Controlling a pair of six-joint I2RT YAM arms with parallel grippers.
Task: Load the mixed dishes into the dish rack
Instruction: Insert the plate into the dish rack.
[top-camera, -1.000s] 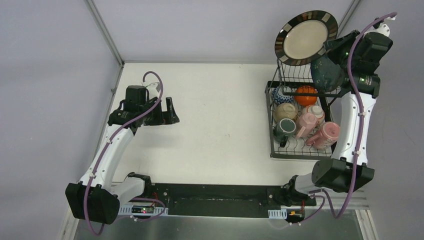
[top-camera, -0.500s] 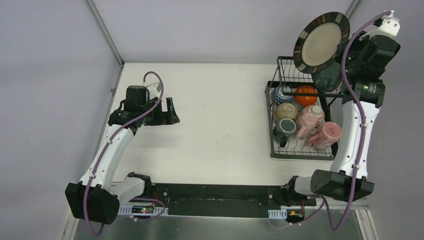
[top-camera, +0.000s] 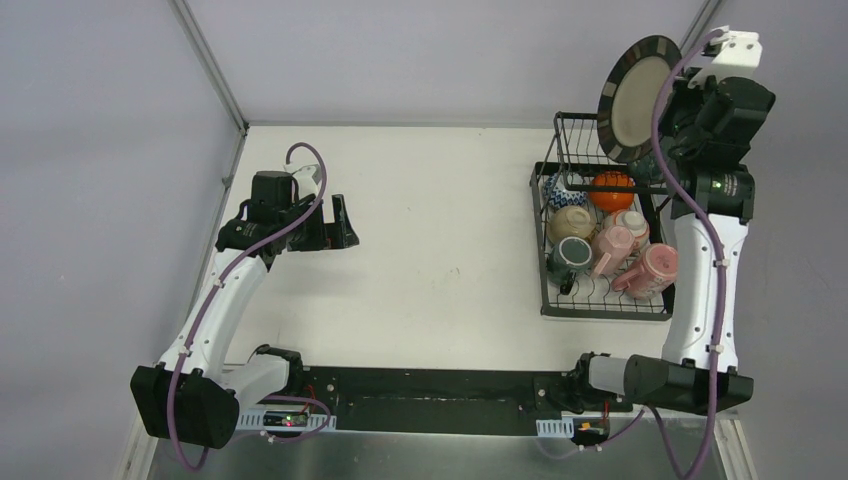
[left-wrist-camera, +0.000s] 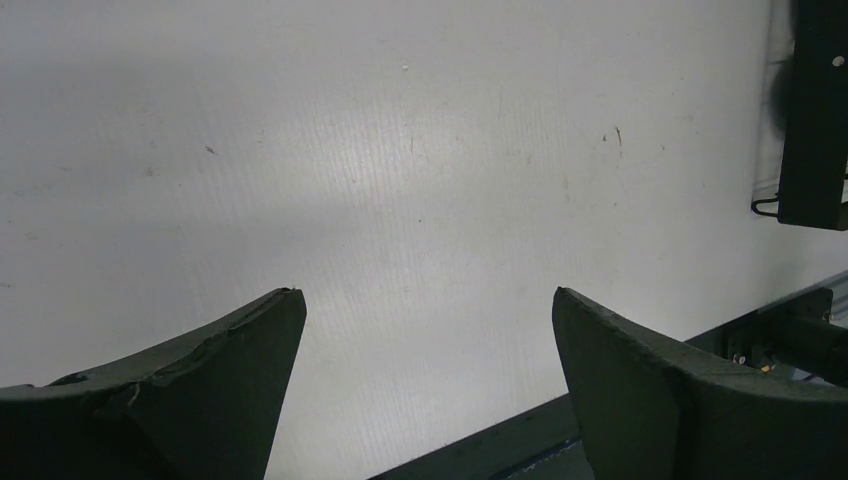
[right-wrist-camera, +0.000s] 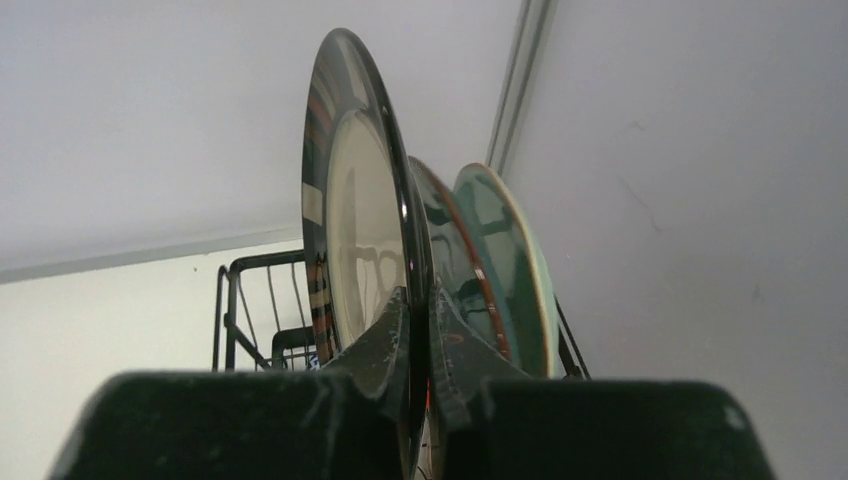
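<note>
My right gripper (right-wrist-camera: 418, 300) is shut on the rim of the dark-rimmed beige plate (top-camera: 636, 96), held on edge above the far right end of the black dish rack (top-camera: 548, 290). In the right wrist view the beige plate (right-wrist-camera: 352, 220) stands next to the dark teal plate (right-wrist-camera: 452, 260) and the mint green plate (right-wrist-camera: 510, 260). An orange bowl (top-camera: 611, 189), a beige bowl (top-camera: 570, 222), a teal cup (top-camera: 573, 253) and pink cups (top-camera: 646, 268) sit in the rack. My left gripper (top-camera: 345, 222) is open and empty over the left of the table (left-wrist-camera: 430, 300).
The grey side wall (top-camera: 800, 300) is close to the right arm and the rack. The black base rail (top-camera: 430, 395) runs along the near edge. Bare white table (top-camera: 440, 240) lies between the two arms.
The right arm has swung the beige plate to the right and turned it more on edge, bringing it beside the plates at the rack's right end. The left arm has not moved.
</note>
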